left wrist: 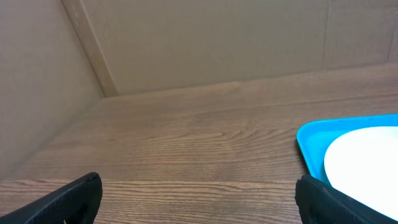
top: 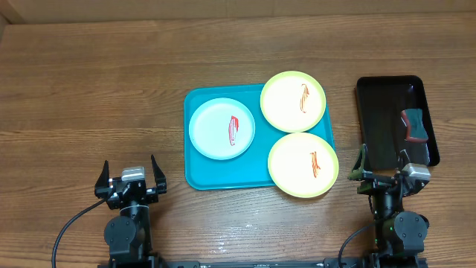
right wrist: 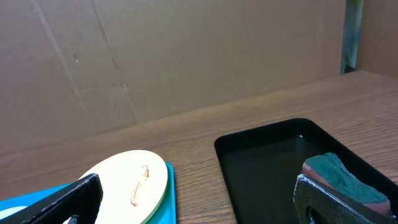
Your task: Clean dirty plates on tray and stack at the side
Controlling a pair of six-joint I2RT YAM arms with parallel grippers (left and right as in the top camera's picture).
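Observation:
The turquoise tray (top: 199, 176) lies mid-table. On it are a white plate (top: 212, 126) at the left, a pale yellow lime-rimmed plate (top: 285, 102) at the back right and another (top: 295, 167) at the front right. All three carry red-orange smears. My left gripper (top: 129, 176) is open and empty, left of the tray; its view shows the tray corner (left wrist: 311, 140) and white plate (left wrist: 367, 155). My right gripper (top: 383, 167) is open and empty, between the front yellow plate and the black tray. The right wrist view shows a yellow plate (right wrist: 112, 183).
A glossy black tray (top: 379, 112) stands at the right and holds a green and red sponge (top: 413, 125), also in the right wrist view (right wrist: 339, 177). A cardboard wall (right wrist: 186, 56) backs the wooden table (top: 89, 89).

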